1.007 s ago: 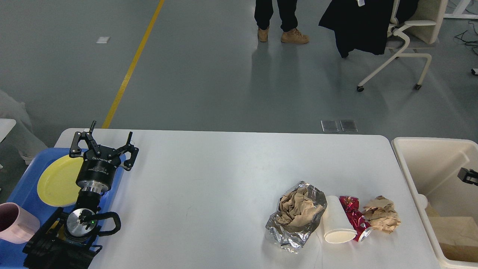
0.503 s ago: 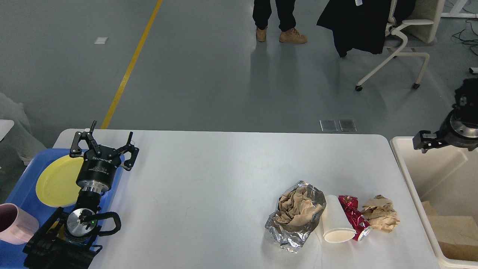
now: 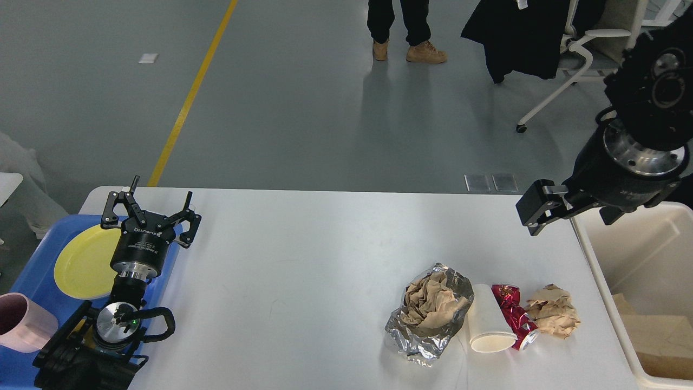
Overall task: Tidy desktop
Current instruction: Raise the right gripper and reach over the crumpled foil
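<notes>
White desktop (image 3: pixel 303 260) fills the middle. Near its front lie foil (image 3: pixel 427 317), a cup (image 3: pixel 489 319), a red wrapper (image 3: pixel 513 316) and crumpled paper (image 3: pixel 553 310). Left gripper (image 3: pixel 149 205) is spread apart over the blue tray (image 3: pixel 32 276). Right gripper (image 3: pixel 563 208) hangs by the bin (image 3: pixel 628 281); I cannot tell its fingers.

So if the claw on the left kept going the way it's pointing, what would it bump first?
Probably nothing: the left gripper, open, points past the desktop's far edge toward bare floor. Depth is unclear.
</notes>
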You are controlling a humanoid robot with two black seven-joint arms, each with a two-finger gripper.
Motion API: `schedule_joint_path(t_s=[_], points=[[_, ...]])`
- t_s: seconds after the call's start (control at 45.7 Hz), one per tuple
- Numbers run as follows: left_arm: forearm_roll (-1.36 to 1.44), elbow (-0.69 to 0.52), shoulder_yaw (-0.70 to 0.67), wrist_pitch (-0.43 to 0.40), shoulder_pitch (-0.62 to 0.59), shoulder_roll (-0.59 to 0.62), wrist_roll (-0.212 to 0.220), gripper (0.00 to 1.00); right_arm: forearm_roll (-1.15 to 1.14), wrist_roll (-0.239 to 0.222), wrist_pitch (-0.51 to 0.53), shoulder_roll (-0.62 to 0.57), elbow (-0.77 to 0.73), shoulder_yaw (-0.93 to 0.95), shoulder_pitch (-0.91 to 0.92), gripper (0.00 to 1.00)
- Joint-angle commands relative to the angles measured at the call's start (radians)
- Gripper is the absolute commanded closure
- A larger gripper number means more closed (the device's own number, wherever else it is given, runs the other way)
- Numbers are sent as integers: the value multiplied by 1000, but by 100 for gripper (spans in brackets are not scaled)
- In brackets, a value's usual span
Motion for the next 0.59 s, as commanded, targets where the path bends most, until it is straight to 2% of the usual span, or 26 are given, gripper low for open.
schedule_joint_path(t_s=[0.0,0.219,0.438,0.569], points=[[0,1,-2,0,0,0,0,4,89,2,-4,47,15,1,47,2],[2,-1,-2,0,0,0,0,4,101,0,-47,46,10,24,21,2],[2,-1,0,0,0,0,0,4,103,-12,-258,61,-45,148,-236,1],[2,-1,0,0,0,0,0,4,113,-15,-338,90,-83,277,-379,2]])
